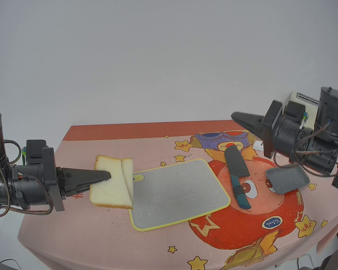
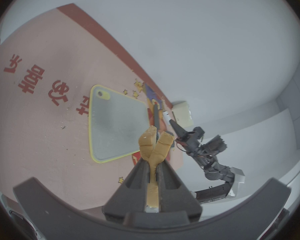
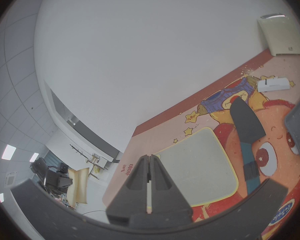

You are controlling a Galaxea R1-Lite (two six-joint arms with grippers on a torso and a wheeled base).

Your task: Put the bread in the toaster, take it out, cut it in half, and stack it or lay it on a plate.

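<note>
Bread [image 1: 112, 188]: two pale pieces are standing on edge, flat against each other, up in the air. The left gripper [image 1: 103, 176] is holding them. They are hanging at the 9 o'clock edge of the board [image 1: 176, 194], above the table [image 1: 101, 237].
Left gripper: its fingers are squeezing tight on the bread, pinching it by one side. It is pointing toward 3 o'clock in the head view. In the left wrist view the brown crusts are sticking out past the fingertips and spreading apart a little.
Right gripper [image 1: 239, 117]: its fingers are pressing together with nothing between them. It is hanging in the air at 1 o'clock from the board, pointing toward 9 o'clock.
Board: gray with a yellow rim, it is lying flat in the middle of the table.
Knife [image 1: 237, 175]: it is lying flat on the table just beside the board, at 3 o'clock. Its dark blade is pointing to 12 o'clock and its teal handle to 6 o'clock.
Plate [image 1: 287, 179]: small and gray, it is lying at 3 o'clock from the knife, near it but not touching.
Toaster [image 1: 298, 97]: cream colored, it is sitting at the back of the table, at 1 o'clock from the board, partly behind the right arm.
White block [image 3: 273, 84]: it is lying on the table between the toaster and the knife.
Table: it is wearing a pink cloth with a big cartoon face and yellow stars.
</note>
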